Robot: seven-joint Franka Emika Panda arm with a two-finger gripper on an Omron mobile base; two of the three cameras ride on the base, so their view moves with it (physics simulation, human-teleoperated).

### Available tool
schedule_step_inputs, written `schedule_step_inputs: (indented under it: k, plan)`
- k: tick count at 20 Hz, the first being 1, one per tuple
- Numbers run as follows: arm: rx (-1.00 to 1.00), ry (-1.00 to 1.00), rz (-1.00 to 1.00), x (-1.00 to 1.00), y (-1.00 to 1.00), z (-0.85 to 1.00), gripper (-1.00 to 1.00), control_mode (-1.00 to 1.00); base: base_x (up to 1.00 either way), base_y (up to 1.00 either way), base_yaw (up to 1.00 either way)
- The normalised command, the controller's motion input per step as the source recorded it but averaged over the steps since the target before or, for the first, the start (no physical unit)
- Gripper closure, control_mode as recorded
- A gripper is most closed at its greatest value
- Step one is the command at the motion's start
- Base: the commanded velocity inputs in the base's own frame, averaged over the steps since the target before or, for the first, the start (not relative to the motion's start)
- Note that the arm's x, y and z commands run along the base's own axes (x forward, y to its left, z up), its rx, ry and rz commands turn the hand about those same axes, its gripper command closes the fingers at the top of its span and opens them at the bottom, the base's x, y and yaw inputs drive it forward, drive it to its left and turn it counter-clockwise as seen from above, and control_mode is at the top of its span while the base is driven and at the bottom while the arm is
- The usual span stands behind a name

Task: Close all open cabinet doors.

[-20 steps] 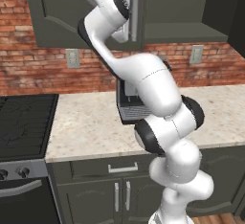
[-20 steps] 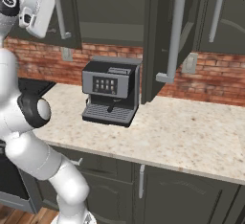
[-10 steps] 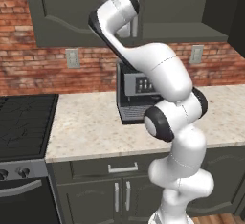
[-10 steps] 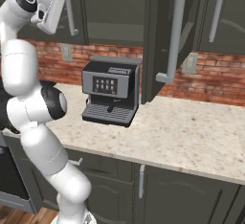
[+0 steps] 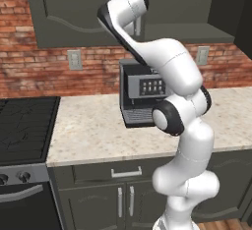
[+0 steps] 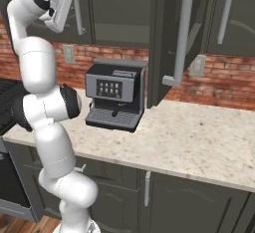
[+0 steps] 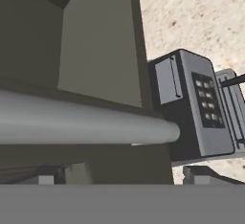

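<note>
One cabinet door stands swung out toward the room over the counter, its long silver handle facing me; in the left base view it shows as a dark edge beside the open cabinet interior. The door to its left is still a little ajar. My gripper is raised high at that door's silver bar handle. In the hand view the bar runs across, very close in front of my gripper, whose fingers stand wide apart and open. A further door handle shows at the right.
A black coffee machine stands on the speckled counter under the cabinets, right beside the open door's lower edge. A black stove sits to the left. Base cabinet doors run below, and a brick wall runs behind.
The arm has straightened upward and swung the hand right, from out in front of the left door to close against its bar handle. The left door has swung further toward closed; the right door has not moved.
</note>
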Motion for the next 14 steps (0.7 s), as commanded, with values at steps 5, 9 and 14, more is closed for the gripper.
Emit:
schedule_step_inputs:
  k: [5, 9, 14]
  plan:
    - [0.05, 0.0, 0.14, 0.34, 0.0, -0.07, -1.0, -1.0, 0.0, 0.0, 0.0]
    - [0.06, 0.0, 0.13, 0.39, 0.0, -0.11, -1.0, -1.0, 0.0, 0.0, 0.0]
    - [0.02, 0.0, 0.17, 0.1, 0.01, -0.24, -1.0, -1.0, 0.0, 0.0, 0.0]
